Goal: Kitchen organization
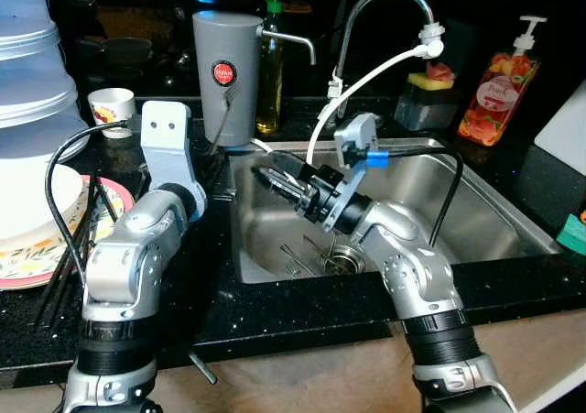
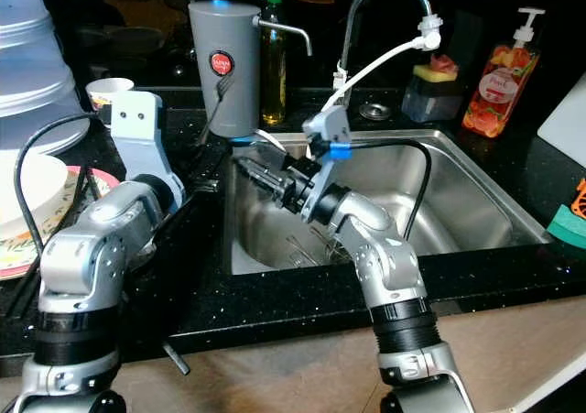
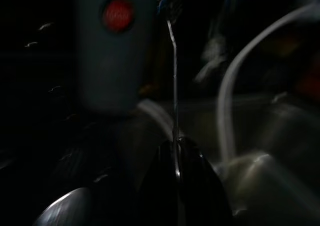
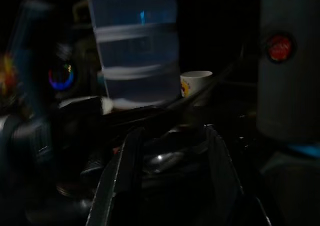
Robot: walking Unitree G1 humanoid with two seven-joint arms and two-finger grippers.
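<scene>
Pinching a fork (image 3: pixel 173 75) by the handle with the left end effector (image 3: pixel 175 153), fingers closed tight on it, tines pointing up just in front of the grey canister (image 1: pixel 226 74). Probably holding it upright like that to keep it clear of the sink (image 1: pixel 485 221) edge on the way to wherever cutlery goes.

Hovering the right end effector (image 1: pixel 267 177) over the left side of the sink, fingers spread apart with nothing clearly gripped, aimed towards the left arm. Looks like waiting for a handover or lining up for the next grab, hard to say which.

Still got more cutlery (image 1: pixel 295 259) lying at the bottom by the drain, so guessing early days on the tidying. Also plates (image 1: pixel 27 248) stacked on the worktop (image 1: pixel 275 312) to the left, well apart from the fork. Worth watching the white hose (image 1: pixel 366 74) near that right arm, easy to snag.
</scene>
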